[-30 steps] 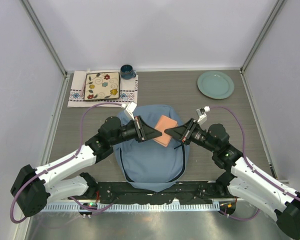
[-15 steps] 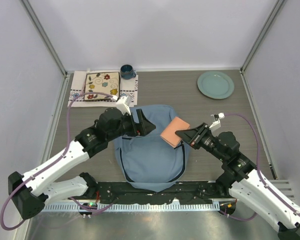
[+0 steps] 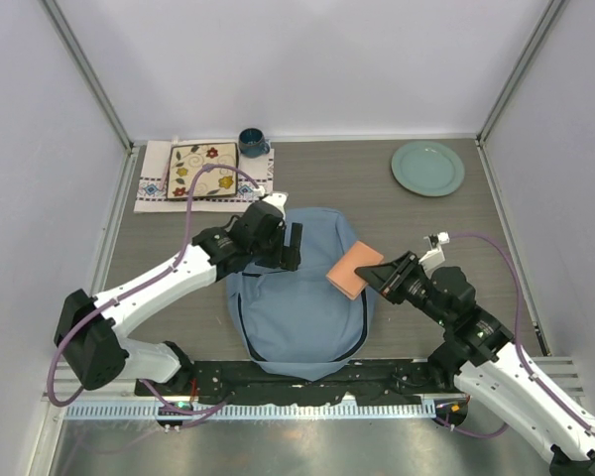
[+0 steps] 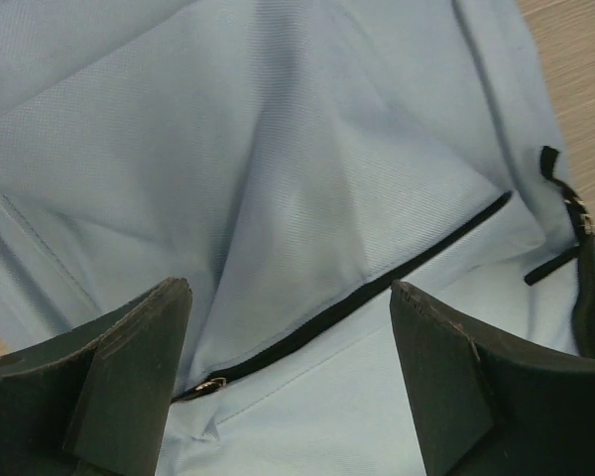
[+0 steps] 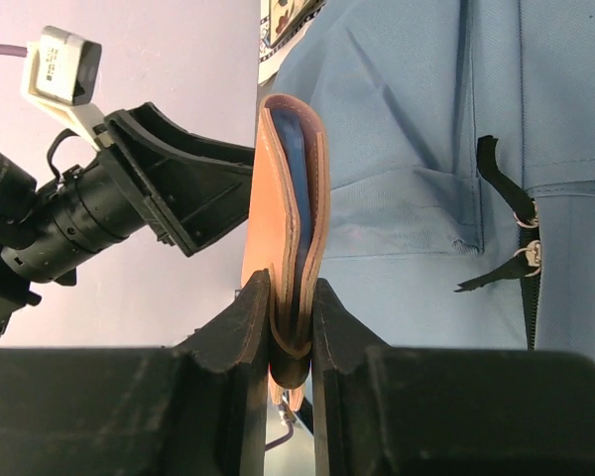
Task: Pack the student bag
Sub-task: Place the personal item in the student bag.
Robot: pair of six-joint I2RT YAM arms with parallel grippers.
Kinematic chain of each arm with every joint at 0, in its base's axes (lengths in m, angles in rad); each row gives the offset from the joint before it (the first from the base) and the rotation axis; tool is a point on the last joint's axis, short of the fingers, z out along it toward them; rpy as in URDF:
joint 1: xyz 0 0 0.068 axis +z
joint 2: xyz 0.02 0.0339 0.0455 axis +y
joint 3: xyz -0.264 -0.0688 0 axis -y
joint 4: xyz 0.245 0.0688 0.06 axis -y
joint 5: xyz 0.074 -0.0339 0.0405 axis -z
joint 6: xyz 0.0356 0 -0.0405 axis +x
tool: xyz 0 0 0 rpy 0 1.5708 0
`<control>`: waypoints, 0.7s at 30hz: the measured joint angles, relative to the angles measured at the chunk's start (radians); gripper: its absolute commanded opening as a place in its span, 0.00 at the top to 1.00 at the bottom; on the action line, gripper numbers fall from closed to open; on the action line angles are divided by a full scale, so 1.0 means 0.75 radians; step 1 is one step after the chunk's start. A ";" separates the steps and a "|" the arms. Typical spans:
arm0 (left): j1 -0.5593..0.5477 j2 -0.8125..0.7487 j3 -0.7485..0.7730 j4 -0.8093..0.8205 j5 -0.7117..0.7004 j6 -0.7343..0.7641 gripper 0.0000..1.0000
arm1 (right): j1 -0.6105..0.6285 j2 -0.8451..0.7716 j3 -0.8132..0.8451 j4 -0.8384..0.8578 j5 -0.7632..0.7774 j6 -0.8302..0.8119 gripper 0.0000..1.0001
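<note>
Jaws of the right gripper [image 5: 291, 297] are clamped together on the lower edge of a flat tan leather case [image 5: 278, 198]. The wrist view shows the case edge-on and upright, with a blue lining along its open seam. From above, the case juts out past the fingertips toward the middle of the table, over the right side of the student bag [image 3: 297, 307]. Whether it touches the fabric cannot be told.

The left gripper [image 4: 288, 337] stands with its jaws wide apart, and only blue fabric shows between them. It hangs over the bag's far left shoulder, pointing down at the bag, well apart from the case. Under it a dark zipper [image 4: 377, 283] runs slantwise across the creased cloth, with a small metal pull [image 4: 210, 385] at its lower end near the left finger. A black zipper [image 4: 565, 198] with metal pulls lies at the right edge of that view.

The student bag lies flat in the middle of the table [image 3: 426, 228], between the two arms, its rounded bottom toward their bases and a dark zipper line curving along its right side.

Farther out, a pale green plate [image 3: 427, 168] sits at the far right. At the far left a flower-patterned square tile [image 3: 202, 171] rests on an embroidered cloth [image 3: 151, 183], with a dark blue mug [image 3: 252, 142] just beside the tile's far right corner.
</note>
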 measured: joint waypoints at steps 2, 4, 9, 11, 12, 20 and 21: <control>0.000 0.016 0.001 -0.017 -0.010 0.011 0.16 | 0.000 -0.016 0.000 -0.016 0.008 -0.002 0.99; -0.001 0.031 0.009 -0.027 -0.009 0.025 0.16 | 0.000 -0.026 0.000 -0.032 0.016 -0.002 0.99; -0.001 0.073 0.025 -0.032 0.007 0.036 0.22 | 0.000 -0.037 -0.002 -0.058 0.032 -0.002 0.99; -0.001 0.088 0.025 -0.032 0.017 0.037 0.24 | 0.000 -0.040 -0.004 -0.060 0.036 -0.002 0.99; -0.001 0.092 0.025 -0.032 0.020 0.037 0.26 | 0.000 -0.040 -0.005 -0.060 0.036 -0.002 0.99; -0.002 0.118 0.025 -0.032 0.027 0.046 0.56 | 0.000 -0.021 -0.011 -0.058 0.039 -0.002 0.99; -0.002 0.123 0.025 -0.032 0.027 0.048 0.59 | 0.000 -0.017 -0.012 -0.058 0.039 -0.002 0.99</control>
